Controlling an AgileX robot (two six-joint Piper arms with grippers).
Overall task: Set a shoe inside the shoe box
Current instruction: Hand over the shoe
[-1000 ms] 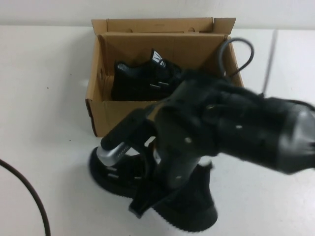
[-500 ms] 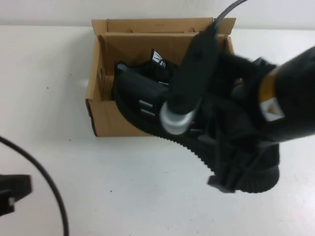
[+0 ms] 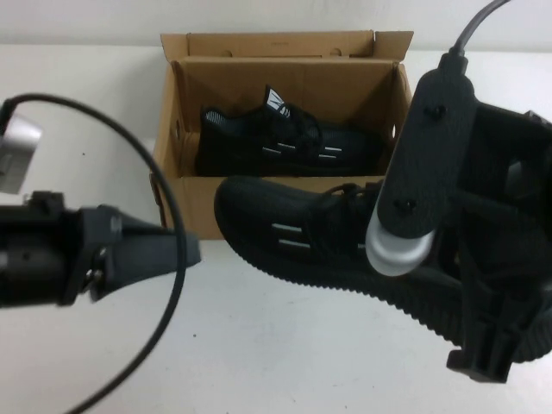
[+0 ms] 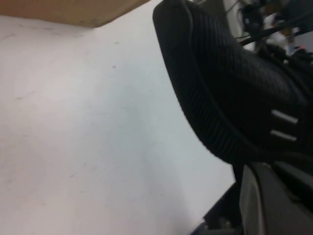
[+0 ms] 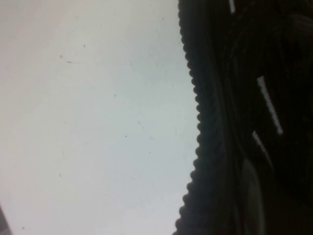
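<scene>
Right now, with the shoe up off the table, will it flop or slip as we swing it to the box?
The shoe probably flexes little: its ribbed sole looks thick. The knit upper may give under the right gripper. The left gripper is moving in toward the toe. The shoe box looks light and could slide if bumped.

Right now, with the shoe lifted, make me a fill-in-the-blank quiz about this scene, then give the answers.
1. The shoe held up by the right gripper is colored ____.
2. The shoe box already holds ____ sneaker.
3. The held shoe is outside the box, in front of its ____ wall.
4. The left gripper is at the box's ____ side.

Answers: black; one; front; left
</scene>
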